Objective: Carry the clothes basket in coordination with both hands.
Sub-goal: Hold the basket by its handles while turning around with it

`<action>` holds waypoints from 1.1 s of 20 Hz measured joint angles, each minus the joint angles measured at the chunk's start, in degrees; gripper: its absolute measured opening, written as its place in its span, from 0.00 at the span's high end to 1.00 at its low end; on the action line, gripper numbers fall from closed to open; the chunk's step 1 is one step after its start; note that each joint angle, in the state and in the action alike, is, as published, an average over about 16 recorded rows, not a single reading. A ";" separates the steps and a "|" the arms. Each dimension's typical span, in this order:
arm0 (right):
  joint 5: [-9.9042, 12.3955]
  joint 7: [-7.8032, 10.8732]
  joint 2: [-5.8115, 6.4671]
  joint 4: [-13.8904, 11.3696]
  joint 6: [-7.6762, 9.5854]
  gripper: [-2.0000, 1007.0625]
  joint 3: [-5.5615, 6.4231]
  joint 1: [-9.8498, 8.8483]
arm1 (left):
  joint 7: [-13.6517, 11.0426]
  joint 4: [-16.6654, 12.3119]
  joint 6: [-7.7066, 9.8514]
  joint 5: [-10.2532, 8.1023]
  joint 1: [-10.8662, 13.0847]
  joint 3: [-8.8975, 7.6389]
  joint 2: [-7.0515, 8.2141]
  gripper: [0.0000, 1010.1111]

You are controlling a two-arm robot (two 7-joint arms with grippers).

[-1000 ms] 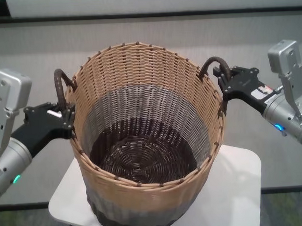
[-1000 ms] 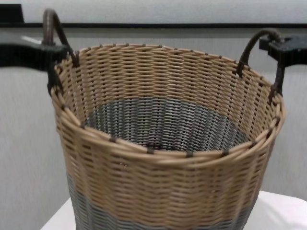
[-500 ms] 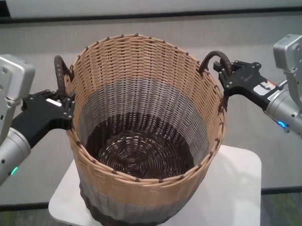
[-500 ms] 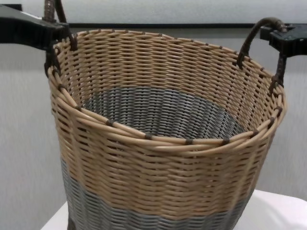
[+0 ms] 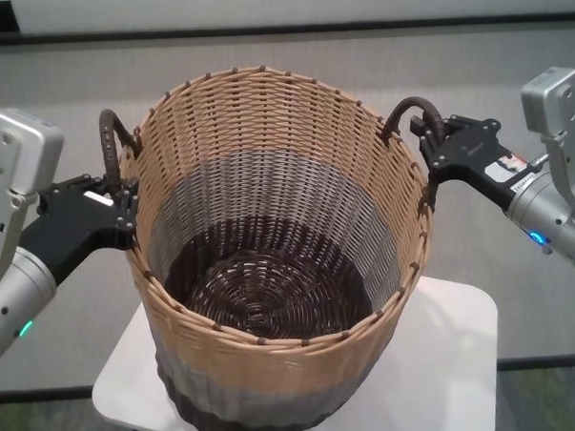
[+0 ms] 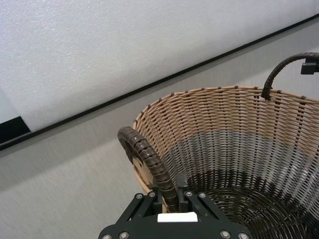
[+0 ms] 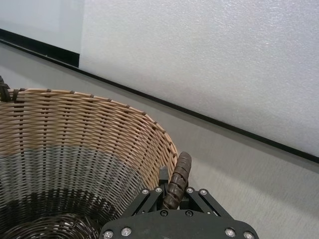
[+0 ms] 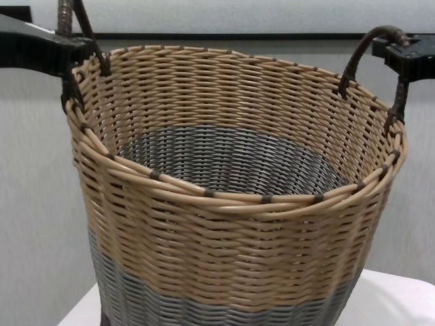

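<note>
While clamped shut on the left handle (image 5: 108, 147), left gripper (image 5: 123, 205) sits at the basket (image 5: 271, 264) rim on the left side. Right gripper (image 5: 435, 150) likewise closed on the right handle (image 5: 407, 110), opposite. Basket between both, equally near each, upright with a slight tilt, apparently just above the white table (image 5: 456, 361); level lifting needed.

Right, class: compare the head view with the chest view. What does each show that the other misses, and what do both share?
Only the head view shows the basket's dark woven floor and both silver arms. Only the chest view shows the outer front wall's grey lower band close up. Both show the clothes basket, with the left gripper and right gripper shut on its dark handles.
</note>
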 joint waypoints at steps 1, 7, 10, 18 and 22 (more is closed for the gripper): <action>-0.01 0.05 -0.01 0.02 -0.01 0.89 0.00 0.00 | -0.01 0.01 -0.01 -0.01 0.00 0.01 0.00 0.82; 0.05 0.32 -0.01 0.14 -0.01 0.89 -0.06 0.08 | -0.07 0.05 -0.02 -0.10 -0.05 0.11 0.07 0.82; 0.08 0.40 -0.01 0.19 0.00 0.89 -0.09 0.11 | -0.09 0.05 -0.01 -0.14 -0.07 0.15 0.10 0.82; 0.14 0.52 -0.01 0.25 0.02 0.89 -0.14 0.17 | -0.12 0.07 0.00 -0.20 -0.11 0.22 0.14 0.82; 0.16 0.56 -0.01 0.27 0.04 0.89 -0.15 0.19 | -0.13 0.07 0.01 -0.22 -0.13 0.24 0.16 0.82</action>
